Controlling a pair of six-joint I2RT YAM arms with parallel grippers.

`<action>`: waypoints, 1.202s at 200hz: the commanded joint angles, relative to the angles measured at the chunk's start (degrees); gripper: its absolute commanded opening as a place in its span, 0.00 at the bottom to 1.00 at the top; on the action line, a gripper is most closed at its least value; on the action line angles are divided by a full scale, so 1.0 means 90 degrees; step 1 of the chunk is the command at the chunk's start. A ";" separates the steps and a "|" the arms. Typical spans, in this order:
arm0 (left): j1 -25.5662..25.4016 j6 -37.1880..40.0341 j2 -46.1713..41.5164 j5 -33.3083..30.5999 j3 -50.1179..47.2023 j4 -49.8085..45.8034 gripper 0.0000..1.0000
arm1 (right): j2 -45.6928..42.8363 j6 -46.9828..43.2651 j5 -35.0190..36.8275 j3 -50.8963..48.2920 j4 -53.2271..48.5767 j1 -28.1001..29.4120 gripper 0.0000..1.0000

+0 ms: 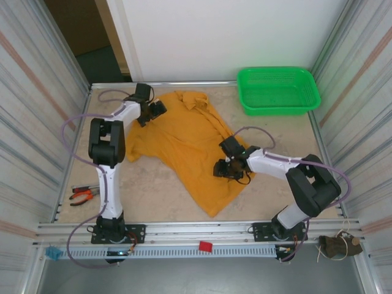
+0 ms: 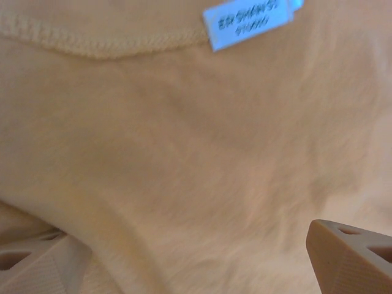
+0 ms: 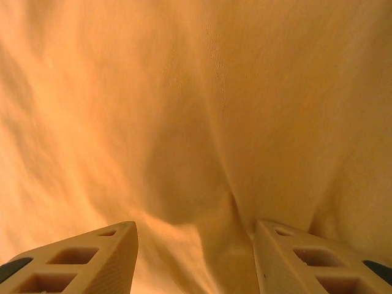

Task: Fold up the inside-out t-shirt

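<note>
The inside-out t-shirt (image 1: 177, 141) lies spread and rumpled on the table, mustard-orange, running from the far middle toward the near right. My left gripper (image 1: 156, 110) hovers over its far left part, by the collar. In the left wrist view this gripper (image 2: 196, 245) is open wide just above the cloth, with the white tag (image 2: 248, 22) and the stitched neck hem (image 2: 104, 46) ahead. My right gripper (image 1: 222, 169) rests on the shirt's right edge. Its jaws (image 3: 196, 233) stand half open with a raised fold of cloth (image 3: 226, 202) between the fingers.
A green plastic basket (image 1: 278, 90) stands at the far right corner. Red-handled pliers (image 1: 82, 195) lie at the left edge. Bare table (image 1: 153, 190) shows near the shirt's left. Corrugated walls close in both sides.
</note>
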 commanded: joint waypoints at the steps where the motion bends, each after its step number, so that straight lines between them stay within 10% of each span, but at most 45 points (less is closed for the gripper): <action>1: -0.0115 0.0423 0.0730 0.0129 0.1128 -0.0873 0.91 | -0.0093 0.1021 0.0039 -0.0177 0.0202 0.0584 0.51; 82: -0.0466 0.1173 0.1974 0.1699 0.4051 -0.0906 0.92 | 0.0898 0.0602 -0.0492 0.2496 -0.0329 0.2099 0.51; 160: 0.0080 0.0401 -0.2101 0.1172 -0.1062 0.0869 0.93 | 0.1997 -0.1491 0.0802 0.5966 -0.1739 -0.0958 0.52; 240: -0.0002 -0.0521 -0.2710 0.1483 -0.3197 0.1956 0.93 | 0.6702 -0.3212 0.1684 1.1292 -0.2646 -0.1418 0.58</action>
